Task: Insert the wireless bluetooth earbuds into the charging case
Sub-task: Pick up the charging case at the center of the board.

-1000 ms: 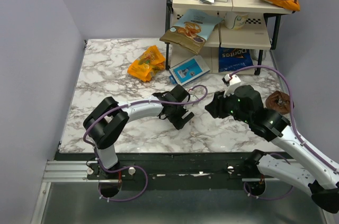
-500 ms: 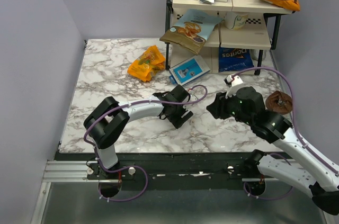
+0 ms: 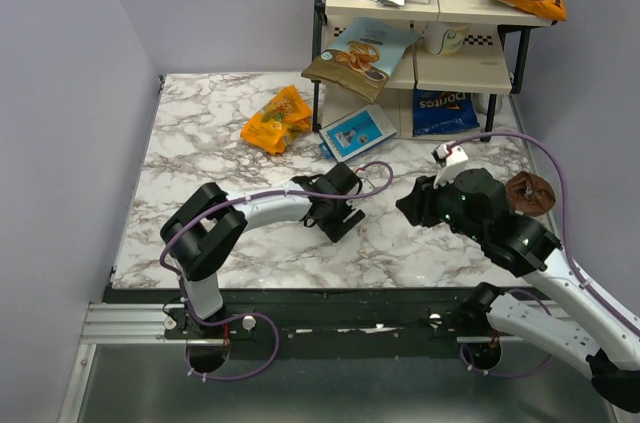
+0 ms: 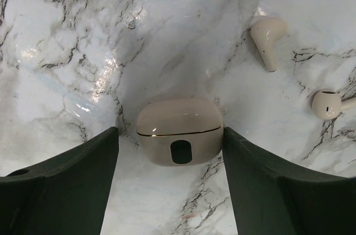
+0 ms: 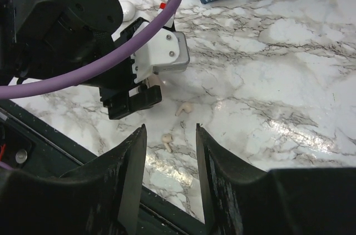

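Sitting between your left gripper jaws, the charging case rests on the marble table. Jaws are spread apart, one dark finger on each side, each at or just beside a case end; contact can't be confirmed. Lid is closed, the gold seam runs left-right in the left wrist view, and the dark oval window faces the camera. Its long axis spans finger to finger.

Two earbuds lie loose on the marble, right of and beyond the case: one earbud with its stem pointing back toward the camera, a second earbud at the frame's right edge, stem running off frame.

Your right gripper hangs above the table with its jaws apart and nothing between them. Its wrist view shows both earbuds as tiny pale shapes just past the left gripper, but the case is hidden there behind the left wrist.

From the top external view, the left gripper sits low mid-table and the right gripper is near it; case and earbuds are too small or hidden to make out.
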You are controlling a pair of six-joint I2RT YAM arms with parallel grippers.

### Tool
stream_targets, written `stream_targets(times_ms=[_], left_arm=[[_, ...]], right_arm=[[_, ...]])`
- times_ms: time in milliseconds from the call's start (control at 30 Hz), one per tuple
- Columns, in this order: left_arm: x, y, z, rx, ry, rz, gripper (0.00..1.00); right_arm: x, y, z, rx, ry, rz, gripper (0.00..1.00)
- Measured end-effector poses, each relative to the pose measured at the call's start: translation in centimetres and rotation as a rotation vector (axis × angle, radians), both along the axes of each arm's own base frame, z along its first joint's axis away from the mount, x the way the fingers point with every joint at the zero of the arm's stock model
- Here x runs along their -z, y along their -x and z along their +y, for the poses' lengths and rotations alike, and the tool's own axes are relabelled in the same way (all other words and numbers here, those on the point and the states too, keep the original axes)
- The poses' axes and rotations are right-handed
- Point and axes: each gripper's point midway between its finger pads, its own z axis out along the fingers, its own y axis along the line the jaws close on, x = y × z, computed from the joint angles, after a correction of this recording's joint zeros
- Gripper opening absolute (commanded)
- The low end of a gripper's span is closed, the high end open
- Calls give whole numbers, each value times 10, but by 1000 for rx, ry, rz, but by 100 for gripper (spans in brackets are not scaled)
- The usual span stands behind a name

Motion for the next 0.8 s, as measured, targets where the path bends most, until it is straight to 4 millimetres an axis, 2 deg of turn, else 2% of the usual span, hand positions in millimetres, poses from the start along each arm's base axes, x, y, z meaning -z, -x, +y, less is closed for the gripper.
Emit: stream_targets(times_ms=[133,167,233,267,333,367,433,600,700,800], left_arm=[[0,0,-1,0,-1,-1,67],[0,-1,-1,0,0,-2,59],[0,-1,-2,0,2,-1,54],[0,0,-2,0,3,0,48],[0,0,-3,1,6,1,45],[0,0,-3,1,7,1,40],[-1,0,-3,0,12,-1,37],[-8,9,-2,-9,58,6,22],[-32,8,-4,-21,133,-39,12],[-73,3,-12,-36,273,-133,11]], right_arm=[[0,1,-3,5,-2,-7,50],[0,2,-3,6,-2,-7,50],[-1,2,-3,7,-4,-10,50],[-1,2,-4,7,-5,-11,50],[-2,2,-4,8,-6,-12,50],[-2,2,-4,8,-6,-12,50],[-2,2,-4,8,-7,-12,50],[-4,3,-6,22,-20,-12,50],[-5,2,-6,40,-33,-7,50],[-5,1,-6,60,-54,5,52]])
